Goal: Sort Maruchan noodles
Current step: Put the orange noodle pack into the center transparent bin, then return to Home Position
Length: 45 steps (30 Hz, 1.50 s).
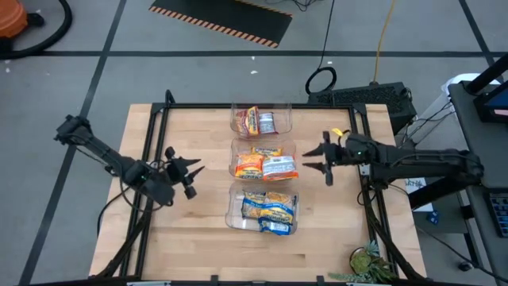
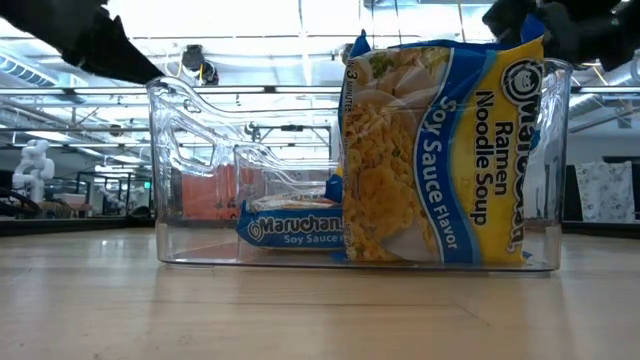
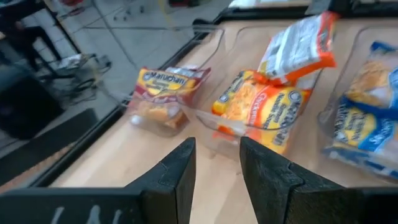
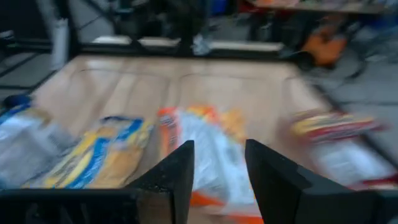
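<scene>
Three clear bins stand in a row down the table's middle. The far bin (image 1: 260,121) holds reddish-brown Maruchan packets (image 3: 166,87). In the middle bin (image 1: 264,163) lie orange packets (image 3: 261,106). Blue-and-yellow packets (image 1: 268,208) fill the near bin; in the low view one (image 2: 440,150) stands on edge against the bin's wall and another (image 2: 292,228) lies flat. My left gripper (image 1: 197,171) hovers open left of the bins, its fingers (image 3: 180,171) with nothing between them. My right gripper (image 1: 306,159) hovers open right of the middle bin, also holding nothing.
A black frame rail (image 1: 155,151) runs along the table's left side and another (image 1: 367,199) along its right. A small green plant (image 1: 367,262) sits at the near right corner. Bare wood lies left of the bins and along the near edge (image 1: 206,254).
</scene>
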Each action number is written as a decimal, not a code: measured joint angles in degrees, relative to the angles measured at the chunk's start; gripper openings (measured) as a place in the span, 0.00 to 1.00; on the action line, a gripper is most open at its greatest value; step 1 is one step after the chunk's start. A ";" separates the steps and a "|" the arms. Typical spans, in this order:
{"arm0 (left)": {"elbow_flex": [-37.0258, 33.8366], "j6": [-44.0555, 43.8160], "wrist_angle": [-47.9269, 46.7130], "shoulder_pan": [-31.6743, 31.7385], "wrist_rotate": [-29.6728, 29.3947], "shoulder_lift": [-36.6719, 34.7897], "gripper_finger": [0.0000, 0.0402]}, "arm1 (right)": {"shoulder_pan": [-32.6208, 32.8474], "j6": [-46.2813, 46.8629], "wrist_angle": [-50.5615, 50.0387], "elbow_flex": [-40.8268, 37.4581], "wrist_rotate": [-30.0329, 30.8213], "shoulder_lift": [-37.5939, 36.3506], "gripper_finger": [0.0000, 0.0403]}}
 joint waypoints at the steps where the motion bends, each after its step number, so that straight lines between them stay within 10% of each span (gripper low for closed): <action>1: -1.12 1.61 2.07 0.29 0.56 -1.40 0.33 | 0.02 0.51 -0.95 0.00 -1.17 0.62 0.32; 16: -5.37 12.32 9.51 7.17 6.61 -6.96 0.33 | -0.59 -2.19 7.84 0.16 -6.05 20.50 0.01; 37: -5.37 12.54 11.56 10.74 10.27 -6.83 0.33 | -4.50 -1.62 30.68 2.91 -11.81 40.10 0.00; 45: -5.37 10.61 12.00 10.66 10.33 -6.81 0.33 | -4.55 -4.83 30.46 4.72 -8.83 35.33 0.00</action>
